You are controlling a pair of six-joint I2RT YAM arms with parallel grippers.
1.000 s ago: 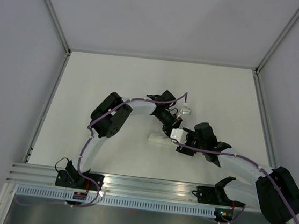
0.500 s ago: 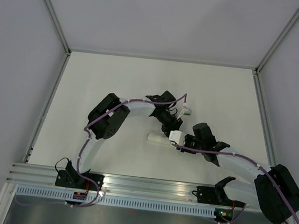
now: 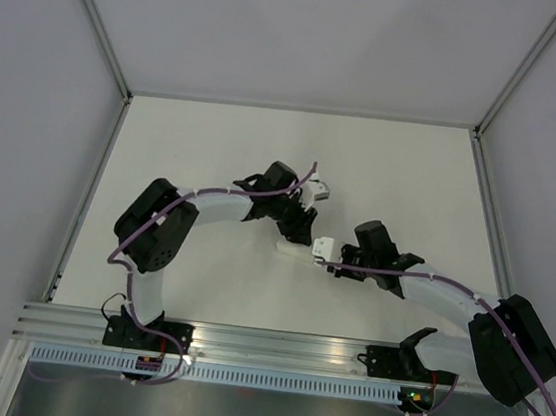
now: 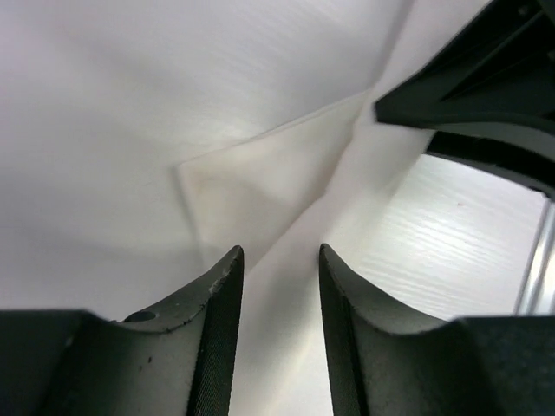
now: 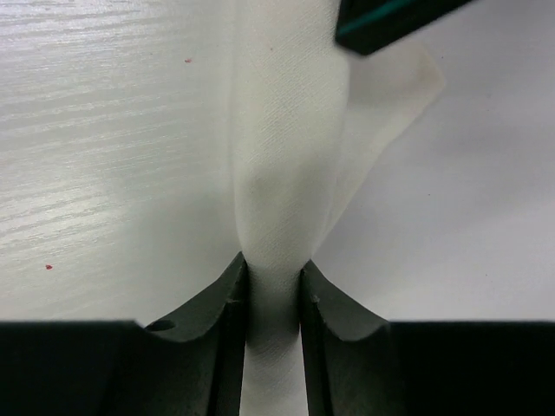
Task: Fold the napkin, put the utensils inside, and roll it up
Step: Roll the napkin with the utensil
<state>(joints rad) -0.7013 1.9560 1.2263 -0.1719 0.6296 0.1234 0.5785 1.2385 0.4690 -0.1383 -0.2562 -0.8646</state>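
The white napkin (image 3: 289, 250) lies as a narrow roll on the white table, between the two grippers. In the right wrist view the napkin (image 5: 286, 130) is a tight roll, and my right gripper (image 5: 275, 270) is shut on its near end. My right gripper (image 3: 314, 259) reaches it from the right. My left gripper (image 3: 301, 237) hangs over the roll's far side. In the left wrist view my left gripper (image 4: 280, 260) has its fingers apart, with the napkin (image 4: 260, 173) below and between them, ungripped. No utensils show.
The white table (image 3: 215, 141) is bounded by grey walls and a metal rail along the near edge (image 3: 272, 346). Both forearms cross the table's middle and meet at the napkin. The right gripper's black body (image 4: 473, 100) fills the upper right of the left wrist view.
The left arm's elbow has swung to the left and its wrist has shifted left and farther back. The right gripper has stayed in place with the napkin roll.
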